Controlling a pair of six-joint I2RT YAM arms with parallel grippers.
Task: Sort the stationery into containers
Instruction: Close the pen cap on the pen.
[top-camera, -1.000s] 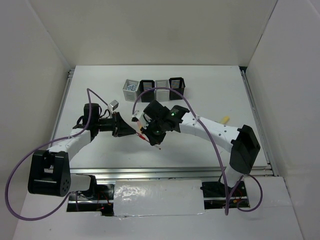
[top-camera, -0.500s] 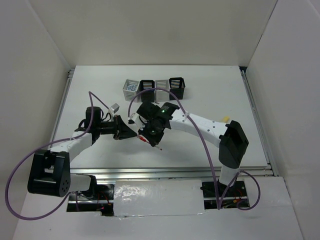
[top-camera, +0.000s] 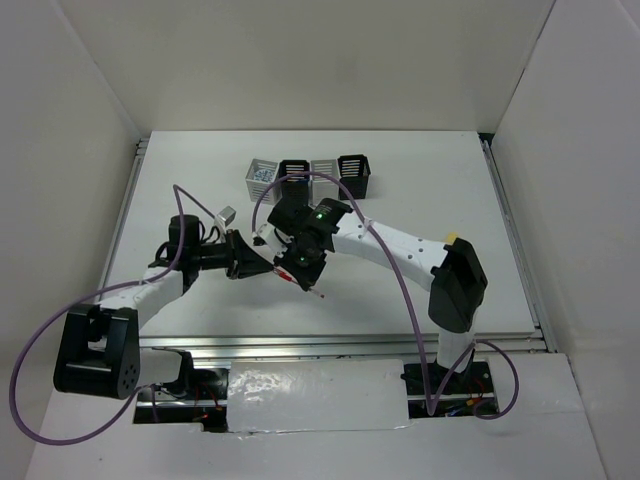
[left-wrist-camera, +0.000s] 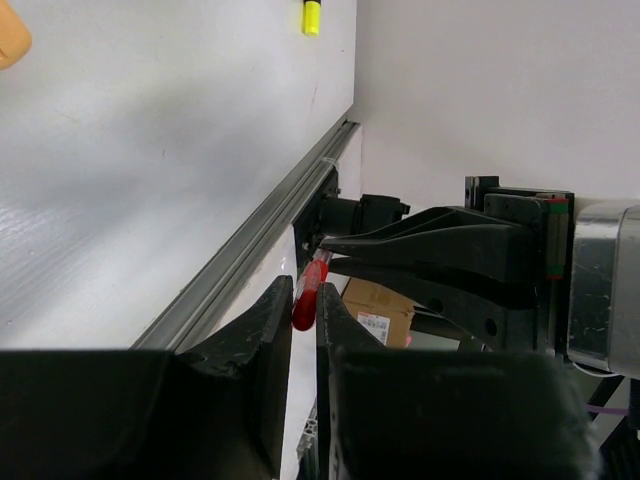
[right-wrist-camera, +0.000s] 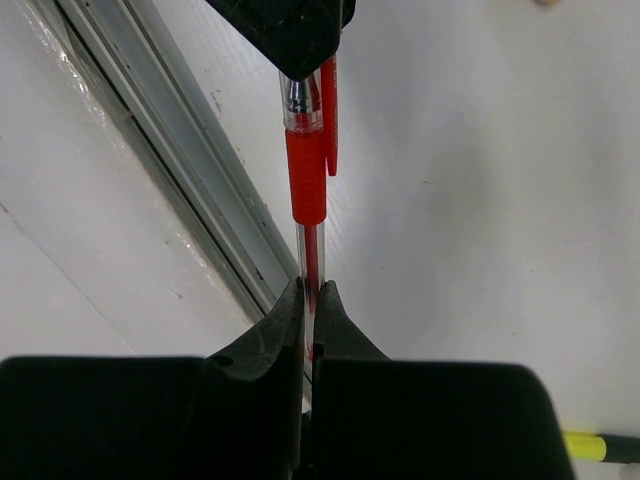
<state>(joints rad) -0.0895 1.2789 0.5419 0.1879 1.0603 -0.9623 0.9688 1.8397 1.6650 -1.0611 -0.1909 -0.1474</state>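
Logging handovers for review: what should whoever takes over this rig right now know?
Left end effector: shut on one end of the thin red pen.
Right end effector: shut on the same pen's barrel, above the table.
Row of four slatted cups at the back; the leftmost grey cup holds small items.
Yellow-black highlighter and peach marker lie loose on the table.
To do: pen and those two into cups.
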